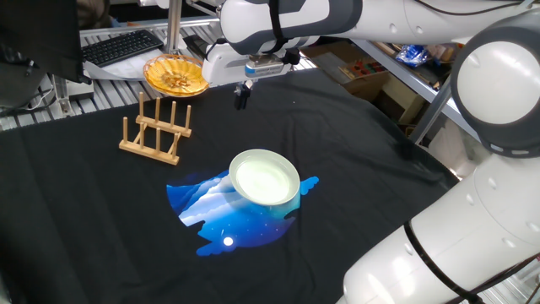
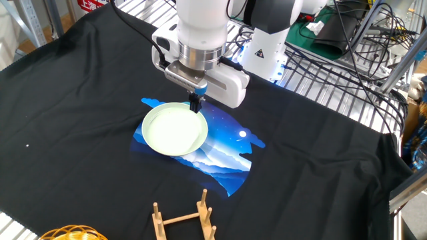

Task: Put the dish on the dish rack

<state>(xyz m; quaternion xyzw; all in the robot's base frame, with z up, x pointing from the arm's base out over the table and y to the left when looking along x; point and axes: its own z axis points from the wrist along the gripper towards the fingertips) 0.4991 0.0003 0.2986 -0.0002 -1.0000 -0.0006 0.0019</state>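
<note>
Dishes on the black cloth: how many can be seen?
2. The pale green dish lies on the blue print near the cloth's middle; the orange fluted dish sits at the cloth's far edge, behind the dish rack. None looks hidden.

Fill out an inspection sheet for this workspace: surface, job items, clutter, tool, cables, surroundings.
Surface: black cloth with a blue mountain print covers the table.
Job items: pale green dish lies flat on the print; wooden dish rack stands apart from it, holding nothing.
Clutter: orange-yellow fluted dish sits behind the rack.
Tool: the tool hangs above the cloth, holding nothing; fingers are close together, shut.
Cables: a bundle of cables lies over the wire shelving, off the cloth.
Surroundings: keyboard beyond the table edge.
</note>
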